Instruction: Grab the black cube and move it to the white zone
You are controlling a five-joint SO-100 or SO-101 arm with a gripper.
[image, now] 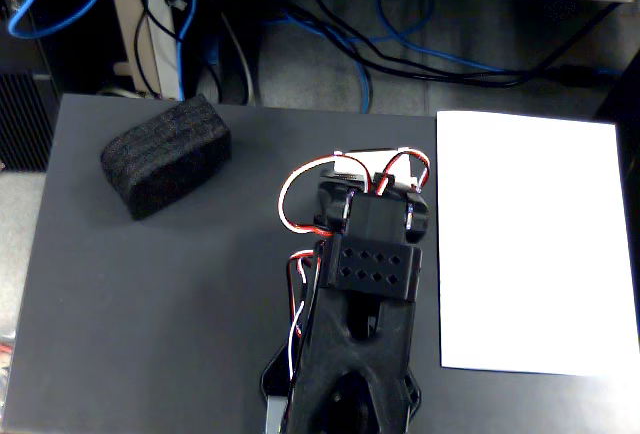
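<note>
Fingers hidden under the gripper [385, 169], state unclear to me; black cube [166, 155] far left, white zone [530, 242] right.

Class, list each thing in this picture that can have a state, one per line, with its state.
black cube: lying on the grey table, upper left, free of the arm, off the paper.
white zone: flat on the right, nothing on it.
arm: folded between the two; gripper hidden, state unclear.

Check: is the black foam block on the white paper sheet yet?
No. The black foam block lies on the grey table, far left of the white paper sheet.
</note>
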